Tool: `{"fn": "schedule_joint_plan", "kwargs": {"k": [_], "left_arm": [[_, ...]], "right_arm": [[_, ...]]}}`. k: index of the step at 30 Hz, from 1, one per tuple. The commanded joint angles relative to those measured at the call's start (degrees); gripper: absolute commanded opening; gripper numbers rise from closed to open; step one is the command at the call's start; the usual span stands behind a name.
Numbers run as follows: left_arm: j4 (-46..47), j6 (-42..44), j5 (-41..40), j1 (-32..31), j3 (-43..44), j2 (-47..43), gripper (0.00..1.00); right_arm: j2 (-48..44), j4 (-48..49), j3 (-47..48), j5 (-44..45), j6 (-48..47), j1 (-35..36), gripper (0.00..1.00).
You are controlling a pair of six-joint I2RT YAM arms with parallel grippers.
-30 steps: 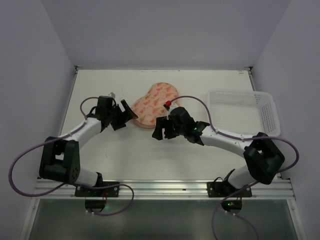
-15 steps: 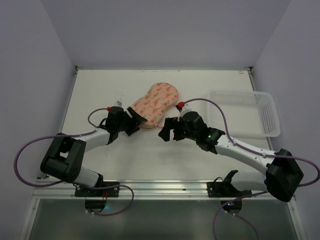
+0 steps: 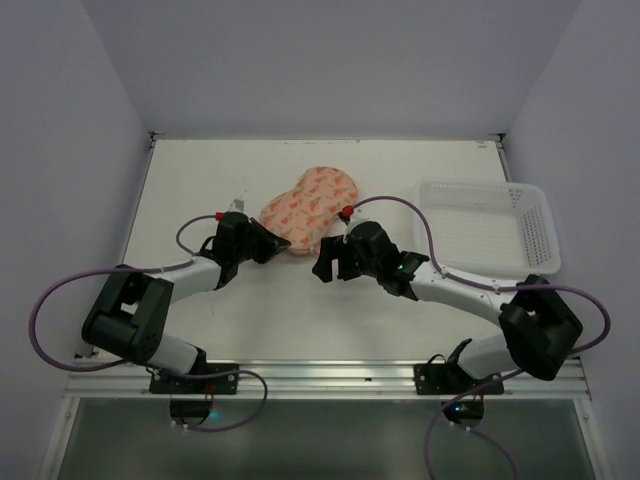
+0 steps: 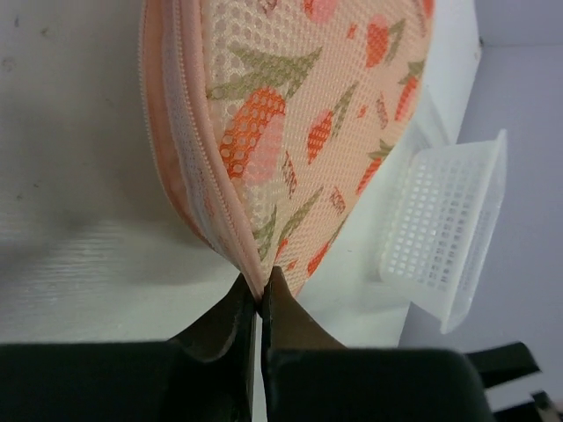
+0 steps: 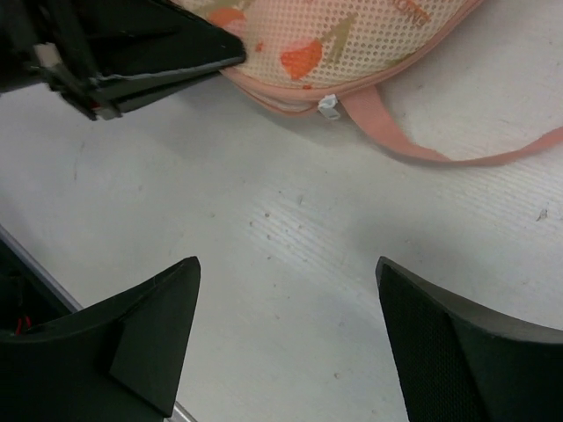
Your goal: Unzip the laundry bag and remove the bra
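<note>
**Top external view: left gripper (image 3: 268, 243) pinches the laundry bag (image 3: 308, 205), right gripper (image 3: 330, 262) hangs wide**

The peach-pink printed bag lies flat on the white table (image 3: 200, 180), a little left of centre. The white lattice basket (image 3: 520, 215) sits apart from it, off to its right. The left arm reaches in from the near left. Its fingers (image 4: 230, 327) are pressed together on the bag's near-left rim, nipping the pink trim right at the zip seam (image 4: 189, 149), whose teeth look closed along that edge. The right gripper hovers just near of the bag over bare tabletop. Its fingers (image 5: 149, 325) are spread far apart and hold nothing. In the right wrist view a small pale zip pull (image 5: 327, 103) sits on the bag's near edge. Beside it, the pink loop (image 5: 440, 151) trails out across the table towards the right.
</note>
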Motion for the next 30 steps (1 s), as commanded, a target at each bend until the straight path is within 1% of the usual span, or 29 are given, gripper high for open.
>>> {"fn": "schedule_joint_plan", "kwargs": {"k": [1, 6, 11, 19, 30], "left_arm": [[-1.4, 0.0, -0.8, -0.5, 1.7, -5.9, 0.00], [-6.4, 0.8, 1.7, -0.5, 3.0, -10.1, 0.00], [-9.2, 0.7, 1.9, -0.6, 2.9, -13.3, 0.00], [-11.3, 1.5, 2.7, -0.6, 4.1, -15.7, 0.00], [-12.8, 2.4, 3.5, -0.6, 4.2, -17.0, 0.00]], "right_arm": [[4.3, 4.5, 3.4, 0.1, -1.4, -0.1, 0.79], [9.0, 6.7, 6.2, -2.7, -3.1, -0.1, 0.66], [13.5, 6.6, 10.0, -3.7, -3.6, -0.1, 0.64], [18.1, 6.1, 12.9, -4.3, -2.5, 0.1, 0.61], [19.2, 5.0, 15.9, -3.6, -3.0, 0.2, 0.44]]}}
